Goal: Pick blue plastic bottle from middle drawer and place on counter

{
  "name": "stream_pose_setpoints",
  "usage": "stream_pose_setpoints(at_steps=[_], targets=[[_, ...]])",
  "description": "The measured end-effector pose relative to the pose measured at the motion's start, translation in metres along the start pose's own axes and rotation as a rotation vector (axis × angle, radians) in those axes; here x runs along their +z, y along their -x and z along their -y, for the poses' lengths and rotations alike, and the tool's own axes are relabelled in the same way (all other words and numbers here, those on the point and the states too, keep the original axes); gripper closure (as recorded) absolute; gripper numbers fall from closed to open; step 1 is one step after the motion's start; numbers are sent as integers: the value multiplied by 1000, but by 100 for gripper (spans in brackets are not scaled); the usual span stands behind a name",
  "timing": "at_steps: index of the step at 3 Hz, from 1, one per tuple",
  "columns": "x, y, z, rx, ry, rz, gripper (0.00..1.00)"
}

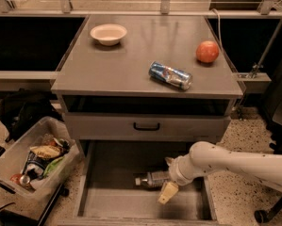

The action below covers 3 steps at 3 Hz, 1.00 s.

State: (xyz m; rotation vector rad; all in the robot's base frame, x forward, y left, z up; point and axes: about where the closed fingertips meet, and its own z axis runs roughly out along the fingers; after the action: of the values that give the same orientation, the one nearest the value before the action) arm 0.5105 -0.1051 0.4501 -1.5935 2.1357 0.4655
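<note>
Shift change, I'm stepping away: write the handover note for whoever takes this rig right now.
Gripper: down inside the open middle drawer, at the right end of the blue plastic bottle; it is open and holds nothing.
Bottle: lying on its side on the drawer floor, not lifted.
Counter: carries a bowl, a blue can and an apple; no bottle on it.
Done: drawer open, gripper at the bottle.
Left: secure the grasp, lift the bottle out, set it on the counter.

Counter [117, 72] with bowl [108, 33], can [170, 75], apple [207, 52]
</note>
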Motion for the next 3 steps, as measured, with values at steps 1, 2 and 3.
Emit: stream_pose_setpoints(at_steps=[1,2,3], targets=[[5,7,6,49,-50,15,0],[-5,0,21,21,-131,-54,0],[-13,-6,40,29,-245,-129,0]])
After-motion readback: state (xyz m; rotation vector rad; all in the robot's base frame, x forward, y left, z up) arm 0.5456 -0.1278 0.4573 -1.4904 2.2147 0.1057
